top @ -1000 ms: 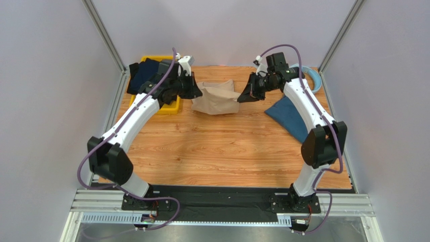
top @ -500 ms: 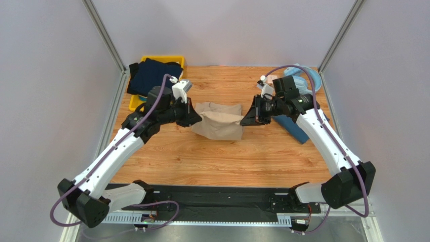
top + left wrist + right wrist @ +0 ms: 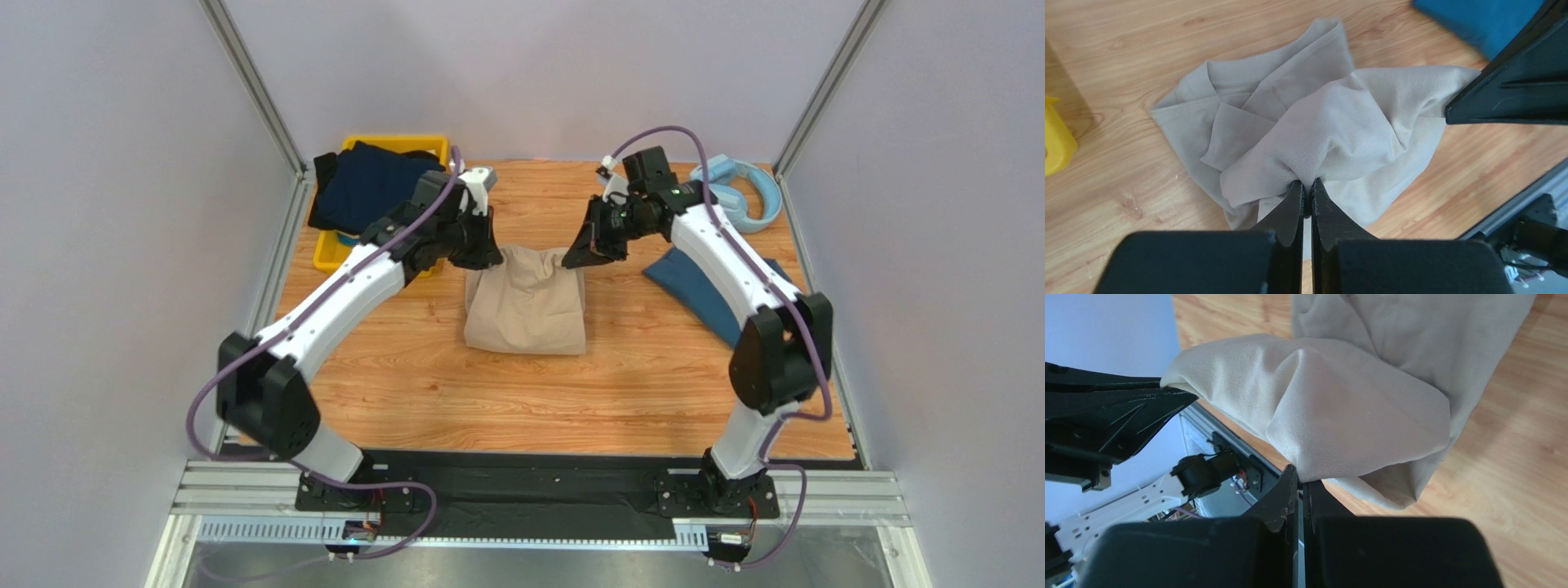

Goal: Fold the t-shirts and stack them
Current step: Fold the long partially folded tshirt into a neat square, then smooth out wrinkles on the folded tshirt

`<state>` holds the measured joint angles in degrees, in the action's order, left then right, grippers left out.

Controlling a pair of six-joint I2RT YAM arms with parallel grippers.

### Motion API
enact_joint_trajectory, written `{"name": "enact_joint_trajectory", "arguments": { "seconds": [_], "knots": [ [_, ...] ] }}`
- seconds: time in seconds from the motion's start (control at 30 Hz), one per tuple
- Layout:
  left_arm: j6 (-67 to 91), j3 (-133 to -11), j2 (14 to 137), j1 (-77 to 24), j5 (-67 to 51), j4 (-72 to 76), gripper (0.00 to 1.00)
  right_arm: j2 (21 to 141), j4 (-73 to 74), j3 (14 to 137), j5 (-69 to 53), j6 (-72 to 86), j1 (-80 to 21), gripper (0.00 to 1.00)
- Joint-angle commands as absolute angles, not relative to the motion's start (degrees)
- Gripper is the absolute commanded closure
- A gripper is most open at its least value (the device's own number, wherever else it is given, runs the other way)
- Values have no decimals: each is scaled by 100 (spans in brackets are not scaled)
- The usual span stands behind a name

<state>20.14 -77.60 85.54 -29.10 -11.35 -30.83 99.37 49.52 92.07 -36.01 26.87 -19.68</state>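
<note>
Pinching beige t-shirt (image 3: 525,312), strung between | left jaws | right jaws

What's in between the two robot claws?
The beige t-shirt. In the top view its upper edge runs from the left gripper to the right gripper, and each pinches it.

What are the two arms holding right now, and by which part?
Both hold the beige t-shirt: the left gripper and right gripper each pinch bunched fabric at opposite ends of its raised edge, jaws shut. The rest hangs above the table.
</note>
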Motion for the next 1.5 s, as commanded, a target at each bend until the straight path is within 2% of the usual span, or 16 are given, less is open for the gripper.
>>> {"name": "enact_joint_trajectory", "arguments": {
  "seconds": [0.0, 0.33, 0.63, 0.87, 0.9, 0.93, 1.0, 1.03, 1.2, 1.23, 1.27, 1.47],
  "knots": [
    [1802, -8261, 9533, -2550, -1195, -2962, 100, 10869, 4799, 9667, -3445, 2601, -1925, 100],
    [1521, -8956, 10774, -1855, -1353, -2865, 100, 12092, 4562, 10493, -3024, 2637, -1775, 100],
    [1494, -10263, 12110, -1705, -1862, -3181, 100, 12893, 4544, 11074, -2822, 2707, -1591, 100],
    [1608, -10906, 12822, -1705, -1732, -3480, 100, 13464, 4999, 11645, -2505, 2768, -1521, 100],
    [1600, -11029, 12893, -1705, -1697, -3628, 98, 13508, 5044, 11672, -2461, 2777, -1494, 100],
    [1591, -11300, 12981, -1696, -1618, -3752, 91, 13517, 5097, 11672, -2417, 2795, -1468, 100],
    [1547, -11574, 13192, -1688, -1512, -4085, 87, 13491, 5133, 11672, -2373, 2812, -1407, 89],
    [1538, -11706, 13227, -1679, -1451, -4148, 82, 13483, 5142, 11689, -2364, 2812, -1389, 85],
    [1573, -11602, 13105, -1556, -1301, -4184, 79, 13246, 5221, 11733, -2434, 2795, -1283, 82],
    [1573, -11541, 13061, -1538, -1266, -4184, 69, 13106, 5229, 11716, -2400, 2778, -1266, 80],
    [1582, -11497, 12930, -1521, -1240, -4184, 65, 13044, 5238, 11698, -2408, 2769, -1240, 76],
    [1503, -11066, 12201, -1363, -1055, -4105, 64, 12438, 5414, 11698, -2434, 2733, -1116, 73]
  ]
}}
